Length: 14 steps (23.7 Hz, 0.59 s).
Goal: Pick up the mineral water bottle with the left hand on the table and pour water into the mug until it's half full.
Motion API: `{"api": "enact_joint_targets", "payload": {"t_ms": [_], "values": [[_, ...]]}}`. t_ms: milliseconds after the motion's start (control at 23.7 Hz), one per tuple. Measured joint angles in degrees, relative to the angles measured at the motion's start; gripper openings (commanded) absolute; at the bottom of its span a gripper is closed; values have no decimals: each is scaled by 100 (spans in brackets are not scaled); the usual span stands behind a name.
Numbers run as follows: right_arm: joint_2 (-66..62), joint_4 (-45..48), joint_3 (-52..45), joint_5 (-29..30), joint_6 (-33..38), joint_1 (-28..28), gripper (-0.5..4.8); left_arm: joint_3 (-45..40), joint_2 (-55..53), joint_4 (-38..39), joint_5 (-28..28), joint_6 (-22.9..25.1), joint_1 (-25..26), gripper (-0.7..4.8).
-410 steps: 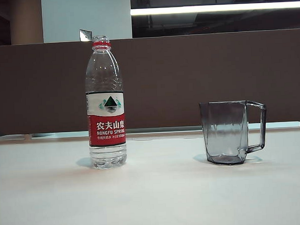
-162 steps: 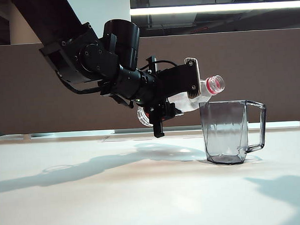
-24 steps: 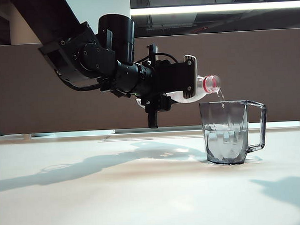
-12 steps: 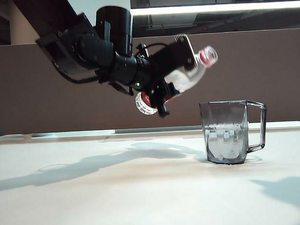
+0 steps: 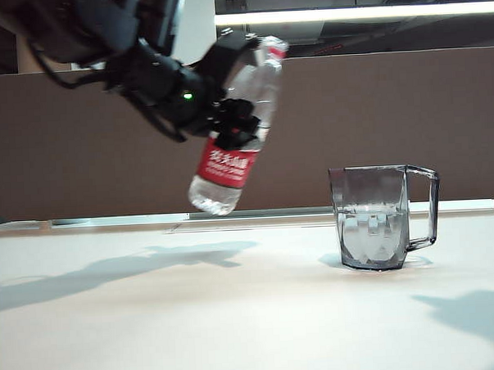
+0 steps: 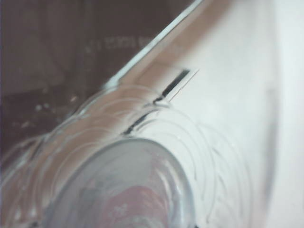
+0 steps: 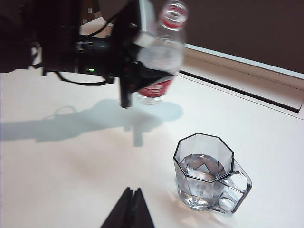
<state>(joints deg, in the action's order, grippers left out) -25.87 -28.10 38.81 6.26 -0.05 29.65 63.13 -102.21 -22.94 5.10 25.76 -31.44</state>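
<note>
- Left hand (image 5: 227, 112): raised well above the worktop, over its left half in the exterior view; clamped round the middle of the mineral water bottle, fingers on either side of the body just above the label. A small green light shows on the arm behind it.
- Mineral water bottle (image 5: 233, 145): held clear of the worktop, tilted, open mouth with red neck ring uppermost and leaning toward the mug side, base lowest. Uncapped. No stream leaves the mouth. Its clear ribbed upper part fills the left wrist view. How much water is left inside cannot be told.
- Mug (image 5: 381, 218): upright on the worktop toward the right side, handle turned to the right edge; clear of the bottle, nothing touching it. Holds clear water (image 7: 202, 170), level judged at about the halfway mark.
- Right hand (image 7: 129, 211): high over the near part of the worktop, near the mug but not touching it; the two dark fingertips lie together, nothing between them. Idle, by the look of it.
- Worktop (image 5: 155, 336): plain white, bearing only the mug and shadows; no spill visible around the mug.
- Task standing: pick-up done; pour judged done or very nearly so, given the fill level and the bottle's mouth-up tilt. Left, at most: confirm the level and set the bottle down upright, well apart from the mug.
</note>
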Motion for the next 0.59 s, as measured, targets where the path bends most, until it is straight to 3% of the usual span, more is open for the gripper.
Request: {"api": "enact_joint_targets", "payload": {"t_ms": [253, 337, 422, 590], "values": [[0, 0, 0, 2, 0, 0, -2, -1113, 804, -614, -4, -763, 225, 174], [0, 0, 0, 2, 0, 0, -2, -1502, 938, -911, 2, -1108, 225, 174], [4, 2, 0, 2, 0, 0, -2, -2059, 1137, -1386, 17, -1749, 345, 174], [4, 0, 0, 2, 0, 0, -2, -2470, 1327, -1628, 2, -2264, 544, 174]]}}
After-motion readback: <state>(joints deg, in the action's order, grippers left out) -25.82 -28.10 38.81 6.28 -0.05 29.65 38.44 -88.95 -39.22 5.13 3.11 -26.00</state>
